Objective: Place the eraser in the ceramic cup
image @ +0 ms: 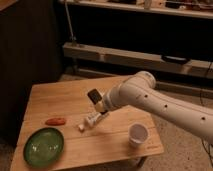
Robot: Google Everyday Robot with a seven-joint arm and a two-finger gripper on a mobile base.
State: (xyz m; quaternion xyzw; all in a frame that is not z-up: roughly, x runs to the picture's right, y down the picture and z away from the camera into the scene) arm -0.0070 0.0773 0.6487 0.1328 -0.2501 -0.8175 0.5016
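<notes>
Nearest to where I stand, the robot's thick white arm [165,102] reaches in from three o'clock, dotted with small dark holes along its side. At its far end the gripper [96,101] hangs above the middle of the wooden table [55,97], and its jaws are pinched on the eraser [93,95]. That small dark block sits tilted in the grip, up in the air and clear of the wood.

Just under the gripper, at about six o'clock from it, a white tube [95,120] lies on the table, slanting up toward the arm; from here I cannot tell whether it touches the gripper. Just beside the tube's lower end, at seven o'clock, lies a small white block [81,128]. Farther out at eight o'clock rests a flat reddish-orange thing [55,120], well apart from the block.

At four o'clock from the gripper the ceramic cup [138,134] stands upright near the table's front right corner, mouth open to the ceiling, well apart from the held eraser. Out at seven o'clock, by the front left corner, sits the wide green bowl [29,141], its inside glossy under the light.

Beyond the table, at twelve o'clock, a long pale ledge [125,56] runs along a dark wall. Speckled floor [172,150] shows at four o'clock, past the cup.
</notes>
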